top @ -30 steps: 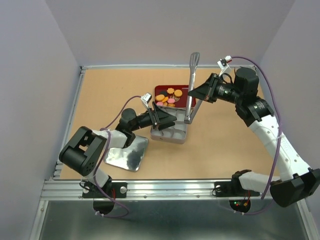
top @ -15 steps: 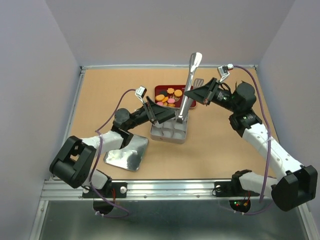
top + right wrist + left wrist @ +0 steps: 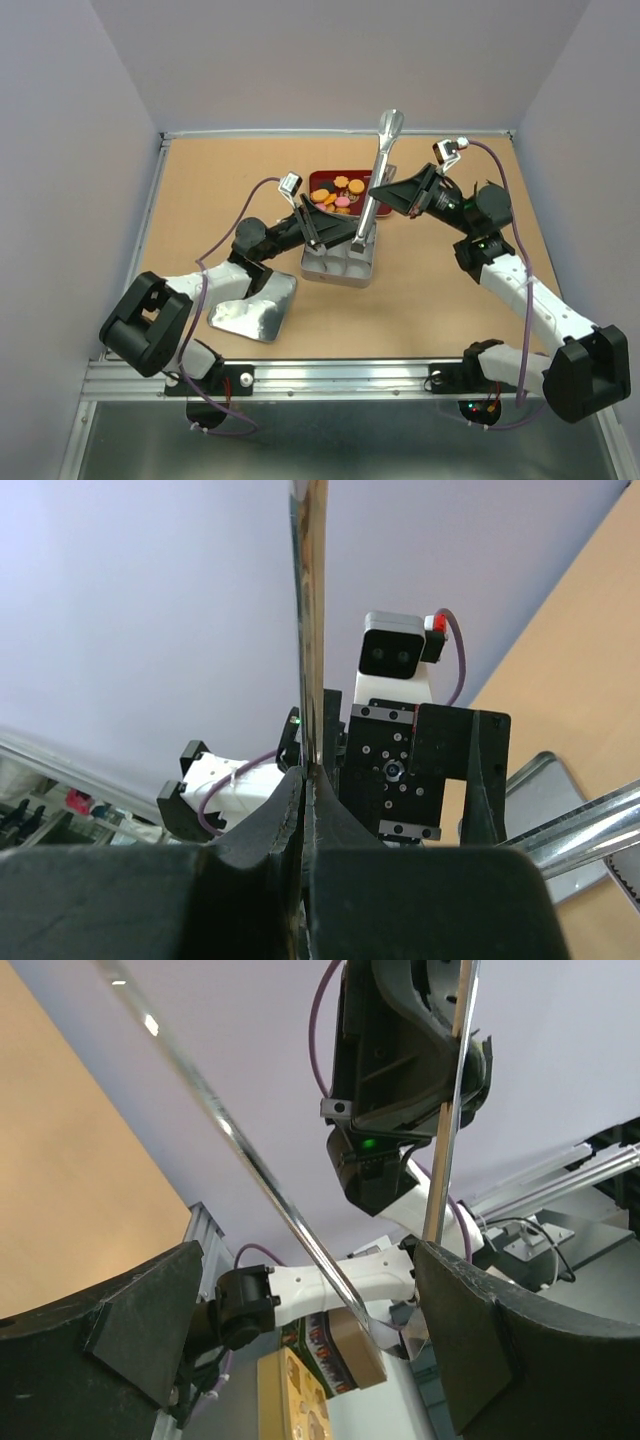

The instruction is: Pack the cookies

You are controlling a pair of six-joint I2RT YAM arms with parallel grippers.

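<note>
**A:** From the top camera, the right claw (image 3: 378,190) is clenching a pair of metal tongs (image 3: 377,170) at mid-length. Their tips are pointing at the back wall and their handle end is dipping towards the silver tin (image 3: 340,268).

**B:** And the cookies (image 3: 340,193)?

**A:** All of them are sitting in the red tray (image 3: 316,180), touching the tin's far edge: orange, yellow, pink and dark brown. The left claw (image 3: 330,228) is hovering over the tin with its jaws released, right at the tongs' handle end. The shiny lid (image 3: 255,310) is lying on the table (image 3: 450,290) beside the left arm.

**B:** Over to the left wrist.

**A:** The left claw (image 3: 305,1260) is gaping wide and gripping nothing. Both blades of the tongs (image 3: 250,1160) are passing between its fingers (image 3: 140,1320), and the right claw (image 3: 410,1050) is looming behind. No cookies are showing here. A printed box is peeking in at the bottom, but its lettering is too blurred to read.

**B:** Right wrist?

**A:** The right claw (image 3: 307,780) is pinching tight on the tongs (image 3: 308,630), which are rising straight up the frame. The left arm's wrist camera is facing us just behind. There is no legible writing, and no cookies are in sight.
</note>
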